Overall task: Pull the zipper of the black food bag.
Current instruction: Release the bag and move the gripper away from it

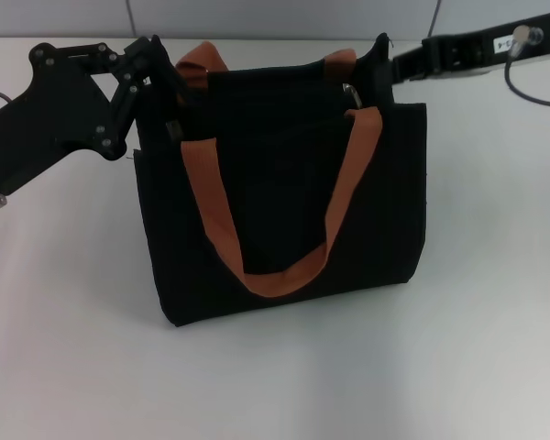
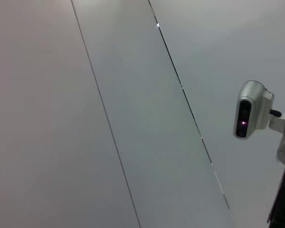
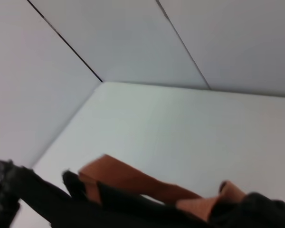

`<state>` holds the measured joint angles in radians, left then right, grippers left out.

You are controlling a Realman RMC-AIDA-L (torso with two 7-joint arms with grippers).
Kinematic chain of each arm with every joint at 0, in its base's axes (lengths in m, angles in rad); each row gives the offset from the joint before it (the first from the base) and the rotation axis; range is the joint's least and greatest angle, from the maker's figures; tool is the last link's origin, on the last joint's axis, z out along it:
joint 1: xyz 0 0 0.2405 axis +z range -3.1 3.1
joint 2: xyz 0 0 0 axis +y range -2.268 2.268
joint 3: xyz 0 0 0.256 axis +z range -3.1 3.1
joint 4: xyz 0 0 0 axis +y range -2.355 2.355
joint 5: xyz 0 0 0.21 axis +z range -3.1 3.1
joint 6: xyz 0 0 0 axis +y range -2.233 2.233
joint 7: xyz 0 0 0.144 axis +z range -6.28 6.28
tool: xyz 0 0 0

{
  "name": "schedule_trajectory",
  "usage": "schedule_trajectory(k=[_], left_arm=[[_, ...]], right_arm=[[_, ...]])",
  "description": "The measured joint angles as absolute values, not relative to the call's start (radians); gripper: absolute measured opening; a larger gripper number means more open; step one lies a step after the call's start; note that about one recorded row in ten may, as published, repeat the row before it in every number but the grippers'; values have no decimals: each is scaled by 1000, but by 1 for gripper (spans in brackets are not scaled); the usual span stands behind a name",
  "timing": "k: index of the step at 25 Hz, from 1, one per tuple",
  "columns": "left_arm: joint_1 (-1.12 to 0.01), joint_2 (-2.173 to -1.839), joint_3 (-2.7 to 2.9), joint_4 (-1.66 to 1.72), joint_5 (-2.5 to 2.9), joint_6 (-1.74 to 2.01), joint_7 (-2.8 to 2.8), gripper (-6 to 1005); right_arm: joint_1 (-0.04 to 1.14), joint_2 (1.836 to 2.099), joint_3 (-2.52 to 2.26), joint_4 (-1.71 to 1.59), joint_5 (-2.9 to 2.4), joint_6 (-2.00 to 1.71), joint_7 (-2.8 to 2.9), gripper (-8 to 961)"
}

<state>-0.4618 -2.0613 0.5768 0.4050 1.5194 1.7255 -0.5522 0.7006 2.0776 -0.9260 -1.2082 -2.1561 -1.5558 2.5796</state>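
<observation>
Broadly, the scene is taken up by a white table (image 1: 495, 348), on which the large squarish black fabric food bag (image 1: 284, 211) is stood upright near the middle, slightly nearer the far edge. Pale grey wall panels (image 2: 133, 118) with thin dark seams are seen behind the table, and the table's far corner is met by them in the right wrist view.

Two rust-orange webbing strap handles (image 1: 348, 192) are carried by the bag: the near one is draped down the front face in a long loop, the far one is raised just above the top edge. The same orange webbing and the bag's black top edge (image 3: 133, 204) are seen from low down by the right wrist camera.

The left gripper (image 1: 156, 69), black and jointed, is placed at the bag's top corner on the robot's left, touching or just beside the fabric; its fingers are nearly together. The right gripper (image 1: 378, 69) is reached in from the far right and is set against the opposite top corner; its fingers are hidden against the black fabric, so their state cannot be told.

A small silver metal zipper (image 1: 352, 94) is glimpsed on the bag's top edge, just beside the right gripper and the far handle's end.
</observation>
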Motion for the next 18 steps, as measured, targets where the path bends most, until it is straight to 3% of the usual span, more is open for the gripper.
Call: schedule_trajectory(k=[8, 14, 18], left_arm=[[-456, -2063, 577, 405, 1519, 1728, -556, 72], [-455, -2063, 577, 403, 1519, 1710, -619, 73], [-451, -2054, 582, 405, 1525, 1702, -704, 74]], right_arm=[[625, 2065, -828, -1119, -1915, -1572, 2391, 82], [582, 2047, -808, -972, -1703, -1677, 2171, 253], [579, 2032, -807, -849, -1640, -1786, 1993, 435]])
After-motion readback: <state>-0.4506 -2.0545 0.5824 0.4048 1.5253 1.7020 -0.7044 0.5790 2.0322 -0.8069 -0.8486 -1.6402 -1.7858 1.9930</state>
